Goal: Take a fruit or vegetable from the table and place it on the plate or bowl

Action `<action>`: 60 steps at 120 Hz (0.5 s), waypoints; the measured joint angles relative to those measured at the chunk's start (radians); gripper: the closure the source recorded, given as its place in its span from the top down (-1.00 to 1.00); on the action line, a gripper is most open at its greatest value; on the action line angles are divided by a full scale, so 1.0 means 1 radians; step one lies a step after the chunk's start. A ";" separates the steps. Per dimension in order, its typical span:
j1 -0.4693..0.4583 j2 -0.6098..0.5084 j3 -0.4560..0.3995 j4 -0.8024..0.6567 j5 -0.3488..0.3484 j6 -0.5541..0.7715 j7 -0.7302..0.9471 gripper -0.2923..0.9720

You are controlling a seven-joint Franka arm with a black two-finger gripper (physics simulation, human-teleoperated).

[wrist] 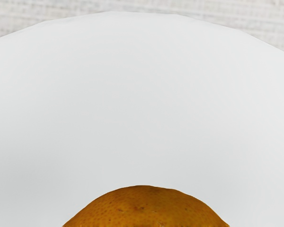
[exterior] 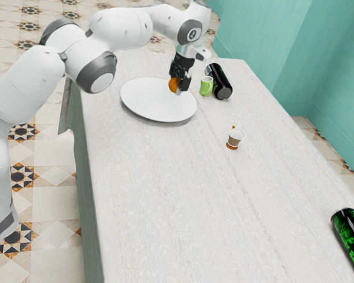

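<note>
A white plate (exterior: 153, 100) lies at the far end of the table. My black gripper (exterior: 178, 85) hangs just over the plate's rim on the exterior view's right, shut on an orange fruit (exterior: 173, 85). In the wrist view the orange (wrist: 146, 208) sits right under my hand, with the plate (wrist: 142, 104) spread out beneath it. From these views I cannot tell whether the orange touches the plate.
A green mug (exterior: 207, 86) and a black can (exterior: 219, 81) lying on its side sit just beyond the plate toward the exterior view's right. A small paper cup (exterior: 235, 138) stands mid-table. A dark can with green markings (exterior: 349, 236) lies at the near right edge.
</note>
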 joint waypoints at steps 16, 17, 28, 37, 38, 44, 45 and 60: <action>0.013 0.011 -0.011 -0.001 -0.026 0.011 0.019 0.24; 0.013 0.011 -0.011 -0.001 -0.028 0.012 0.020 0.26; 0.015 0.012 -0.012 -0.001 -0.039 0.015 0.030 0.39; 0.016 0.008 -0.012 -0.001 -0.047 0.014 0.038 0.45; 0.016 0.007 -0.012 -0.001 -0.048 0.013 0.039 0.46; 0.019 -0.001 -0.007 -0.001 -0.073 -0.013 0.043 0.48; 0.020 -0.004 -0.006 -0.001 -0.077 -0.017 0.044 0.48; 0.020 -0.081 -0.007 0.019 -0.088 -0.066 0.053 0.51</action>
